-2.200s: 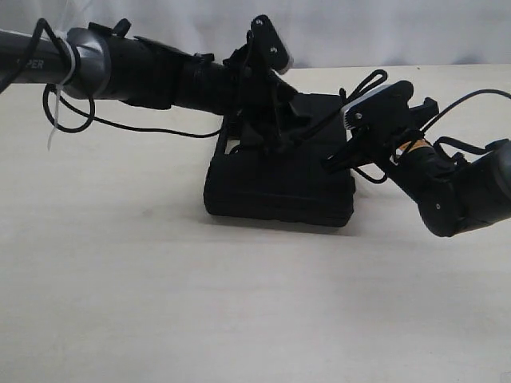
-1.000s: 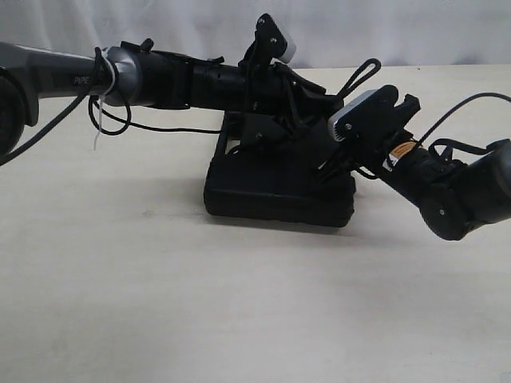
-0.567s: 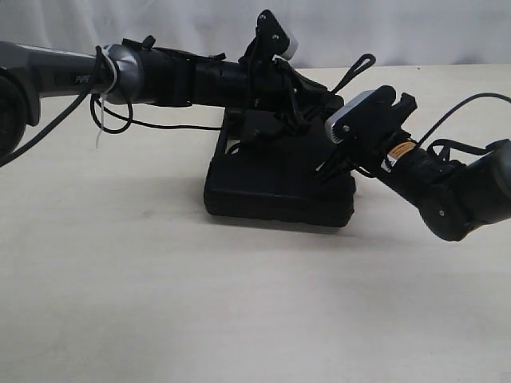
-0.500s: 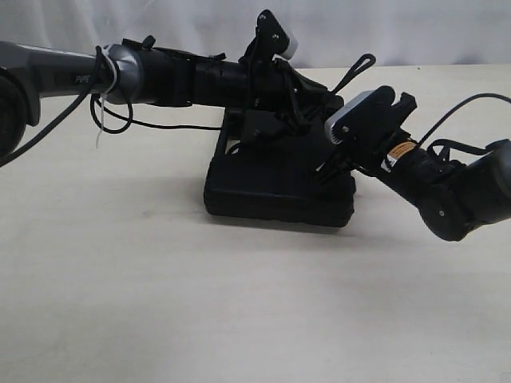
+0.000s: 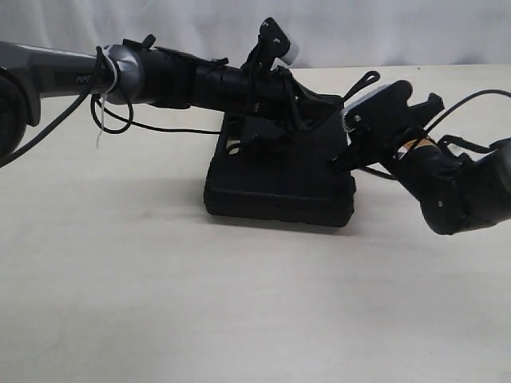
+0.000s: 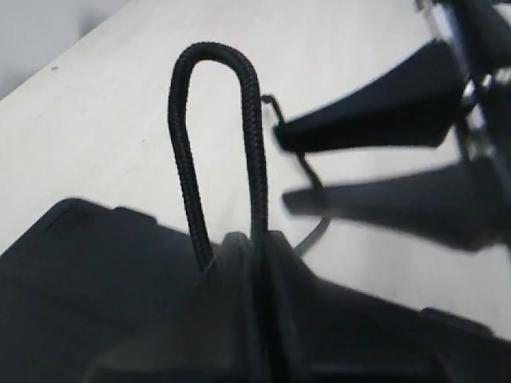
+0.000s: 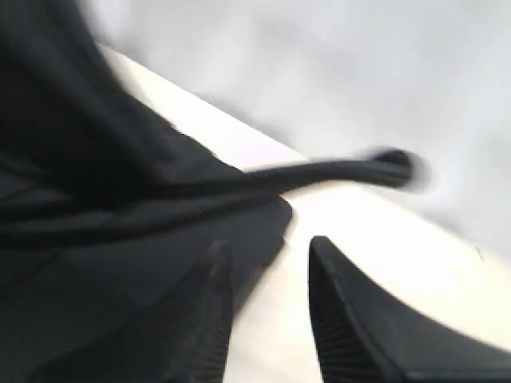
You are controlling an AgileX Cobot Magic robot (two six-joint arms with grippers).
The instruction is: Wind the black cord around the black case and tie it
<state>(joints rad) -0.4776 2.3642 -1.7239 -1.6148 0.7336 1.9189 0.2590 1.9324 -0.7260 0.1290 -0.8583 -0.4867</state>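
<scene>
The black case (image 5: 279, 191) lies flat in the middle of the table. My left gripper (image 5: 334, 104) reaches across its far side from the left and is shut on the black cord (image 6: 249, 120). A narrow loop of cord (image 5: 363, 82) sticks out past the fingertips toward the right arm. My right gripper (image 5: 342, 159) hovers at the case's right edge and stands open (image 7: 267, 259) with nothing between its fingers. The cord loop (image 7: 351, 170) runs just beyond the tips of those fingers. The rest of the cord is partly hidden among the dark arms and the case.
A glossy cable with a white zip tie (image 5: 100, 120) hangs from the left arm over the pale table (image 5: 239, 303). Another cable (image 5: 471, 100) arcs above the right arm. A white backdrop (image 5: 399, 32) closes the far side.
My right gripper has opened wider. The cord loop held by the left gripper has dipped slightly lower.
</scene>
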